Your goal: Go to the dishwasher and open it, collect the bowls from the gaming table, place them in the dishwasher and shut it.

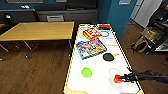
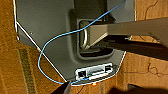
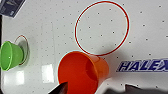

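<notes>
A wooden table [image 1: 37, 30] stands beside colourful game boxes [image 1: 91, 47] (and a black disc [image 1: 108, 57]).

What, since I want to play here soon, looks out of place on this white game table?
Clutter covers the white game table: a small green plastic bowl, an orange plastic bowl by the right hand, a flat black disc and colourful board-game boxes.

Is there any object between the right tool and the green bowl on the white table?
Yes, an orange bowl. From that bowl, beside the right tool, bare white table runs to the green bowl.
</notes>
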Motion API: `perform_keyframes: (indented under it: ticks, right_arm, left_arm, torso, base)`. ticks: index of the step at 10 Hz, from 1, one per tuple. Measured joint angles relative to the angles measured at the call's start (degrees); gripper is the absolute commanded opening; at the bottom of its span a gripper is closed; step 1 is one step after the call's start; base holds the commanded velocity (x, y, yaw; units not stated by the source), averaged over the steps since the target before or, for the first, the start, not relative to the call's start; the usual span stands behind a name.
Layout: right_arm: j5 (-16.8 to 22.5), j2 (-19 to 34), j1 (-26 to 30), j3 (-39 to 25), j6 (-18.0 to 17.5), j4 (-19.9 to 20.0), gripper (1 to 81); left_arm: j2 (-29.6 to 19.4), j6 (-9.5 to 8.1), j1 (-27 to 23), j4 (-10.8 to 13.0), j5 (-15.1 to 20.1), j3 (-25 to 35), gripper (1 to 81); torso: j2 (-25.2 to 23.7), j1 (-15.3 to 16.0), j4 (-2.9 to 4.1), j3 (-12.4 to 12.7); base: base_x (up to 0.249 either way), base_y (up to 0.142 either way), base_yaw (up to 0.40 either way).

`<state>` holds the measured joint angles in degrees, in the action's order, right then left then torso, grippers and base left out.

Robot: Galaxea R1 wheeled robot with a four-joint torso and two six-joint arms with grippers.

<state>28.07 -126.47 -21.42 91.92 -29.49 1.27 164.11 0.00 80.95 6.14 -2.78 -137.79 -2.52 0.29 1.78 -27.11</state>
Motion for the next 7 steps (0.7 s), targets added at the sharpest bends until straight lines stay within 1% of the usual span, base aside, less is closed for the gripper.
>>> perform_keyframes:
  ticks: [4, 7]
  right_arm:
    - [-0.93, -0.94, -0.74, 0.26, 0.0, 0.02, 81.1]
    - [-2.28, -2.15, -3.35, 2.4, 0.02, 0.02, 81.1]
  left_arm:
    - [0.0, 0.0, 0.0, 0.0, 0.0, 0.0, 81.1]
    - [0.0, 0.0, -0.02, 0.0, 0.02, 0.0, 81.1]
  torso:
    - [0.02, 0.0, 0.0, 0.0]
    - [0.02, 0.0, 0.0, 0.0]
  base:
    - [0.0, 0.0, 0.0]
    - [0.0, 0.0, 0.0]
